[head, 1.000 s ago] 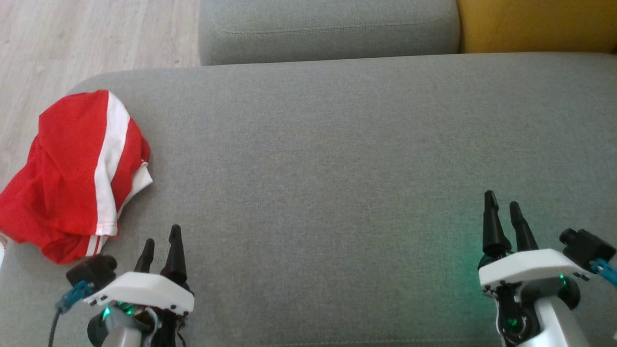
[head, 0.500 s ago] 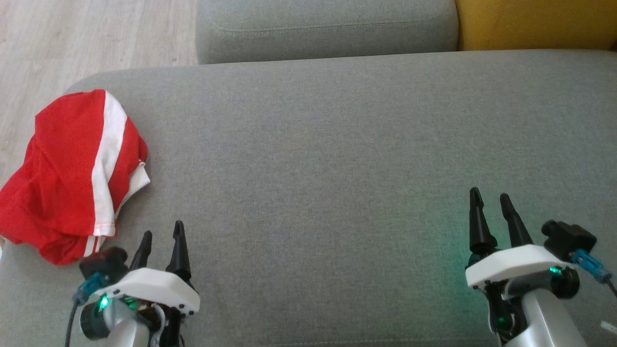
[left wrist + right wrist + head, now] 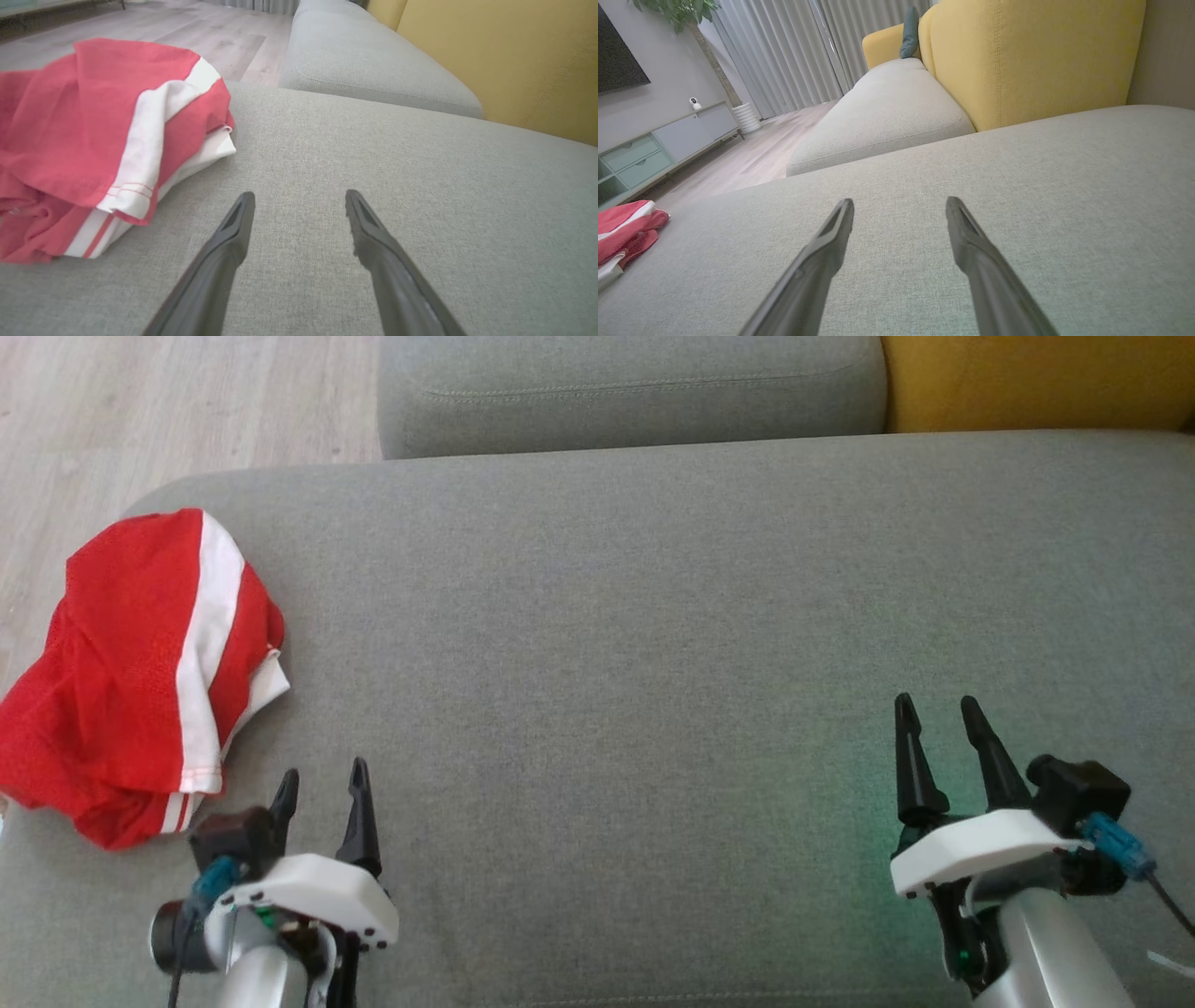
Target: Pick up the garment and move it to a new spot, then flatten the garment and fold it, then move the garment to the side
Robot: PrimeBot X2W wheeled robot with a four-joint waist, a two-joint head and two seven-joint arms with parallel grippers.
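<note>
Left pincer (image 3: 324, 767) and right pincer (image 3: 934, 700) are hovering spread and empty over the grey cushion (image 3: 607, 663), the crumpled red garment (image 3: 140, 663) lying just beside the left one and seemingly overhanging the cushion's edge, so a shallow pinch is risking dragging it onto the wood floor (image 3: 187, 401) beyond.

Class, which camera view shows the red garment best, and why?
The head view: the garment lies nearly whole on the left end of the sofa. The left wrist view shows it closer but cropped at the frame edge; the right wrist view catches a small corner of it.
</note>
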